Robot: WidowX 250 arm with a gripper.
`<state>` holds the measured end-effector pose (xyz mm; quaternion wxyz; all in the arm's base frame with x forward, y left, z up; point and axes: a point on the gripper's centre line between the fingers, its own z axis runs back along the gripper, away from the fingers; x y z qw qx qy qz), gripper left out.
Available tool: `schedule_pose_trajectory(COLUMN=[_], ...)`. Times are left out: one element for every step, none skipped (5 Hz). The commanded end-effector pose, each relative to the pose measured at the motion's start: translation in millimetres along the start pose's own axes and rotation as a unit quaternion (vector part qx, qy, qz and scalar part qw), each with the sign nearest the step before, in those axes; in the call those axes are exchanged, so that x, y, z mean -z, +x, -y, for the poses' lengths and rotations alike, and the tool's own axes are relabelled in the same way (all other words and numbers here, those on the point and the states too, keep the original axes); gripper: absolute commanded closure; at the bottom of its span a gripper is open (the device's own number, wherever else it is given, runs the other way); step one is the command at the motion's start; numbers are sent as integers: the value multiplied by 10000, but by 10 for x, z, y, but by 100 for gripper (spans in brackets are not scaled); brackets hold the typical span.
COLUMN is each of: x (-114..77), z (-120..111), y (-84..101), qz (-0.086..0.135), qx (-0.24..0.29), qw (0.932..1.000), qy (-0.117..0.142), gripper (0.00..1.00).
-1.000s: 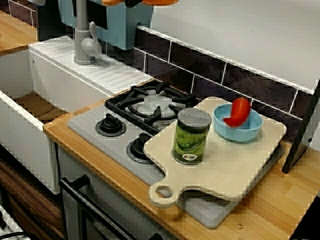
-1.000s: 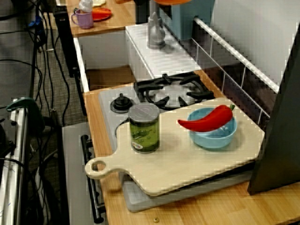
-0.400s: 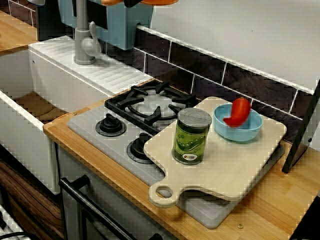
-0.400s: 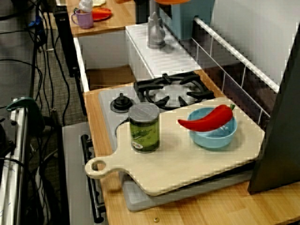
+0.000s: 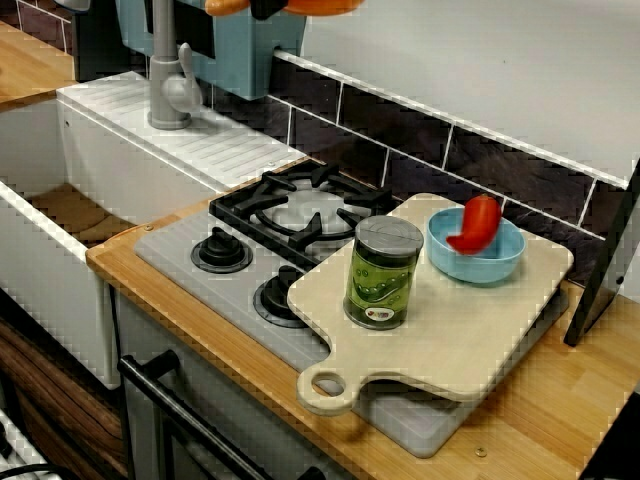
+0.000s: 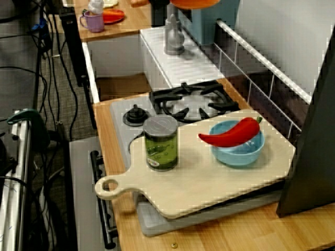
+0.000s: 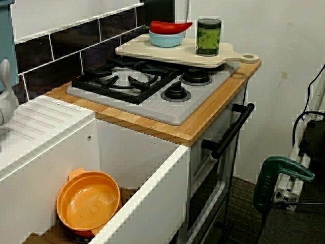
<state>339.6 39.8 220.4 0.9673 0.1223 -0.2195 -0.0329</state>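
**Entry: kitchen desk, one arm**

1. Orange shape (image 5: 320, 5). Sits at the top edge of the high front view, cut by the frame. Hangs above blue appliance (image 5: 240, 50), behind faucet (image 5: 170, 85). Visible part runs L–R along the edge. Also at the top edge in the view along the desk (image 6: 196, 2).
2. Dark piece (image 5: 266, 6). Sits betw. two orange portions, the larger one to pic. right. Poss. the fingers, but too cropped to be sure. Cannot tell if spread, pressed together or pinching the orange shape, nor if touching it.
3. Directly beneath: faucet and blue appliance, the nearest obstructions. Ribbed drainboard (image 5: 200, 135) is beside them, sink (image 5: 50, 270) further L.
4. Orange pot (image 7: 89, 203). On the sink floor, upright, open side up, near the back wall. Seen only in the view from the sink end. Any link w/ item 1: cannot tell.
5. Stove (image 5: 180, 250) is set in the wood desk (image 5: 560, 400), w/ black grate (image 5: 305, 205) at the back.
6. Cutting board (image 5: 460, 340) lies over the stove's R part, holed handle toward the desk front.
7. Green can (image 5: 381, 272) stands upright on the board, lid on.
8. Blue bowl (image 5: 490, 268) is on the board's back corner, near the tiles. Red pepper (image 5: 478, 222) lies across it, ends past the rim.
9. Items 6–8 are all well apart from item 1.
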Motion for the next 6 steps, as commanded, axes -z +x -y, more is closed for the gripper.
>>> schedule_pose_trajectory(x=[-192,-184,-161,-63,66,232], z=[-91,-77,-79,-49,2,66], y=[91,79,73,40,6,-34], qz=[248,243,222,173,208,305], qx=[-48,-35,-44,-30,-19,-20], qw=[9997,9997,9997,9998,9997,9995], qy=[37,44,46,86,84,115], gripper=[100,100,100,100,100,100])
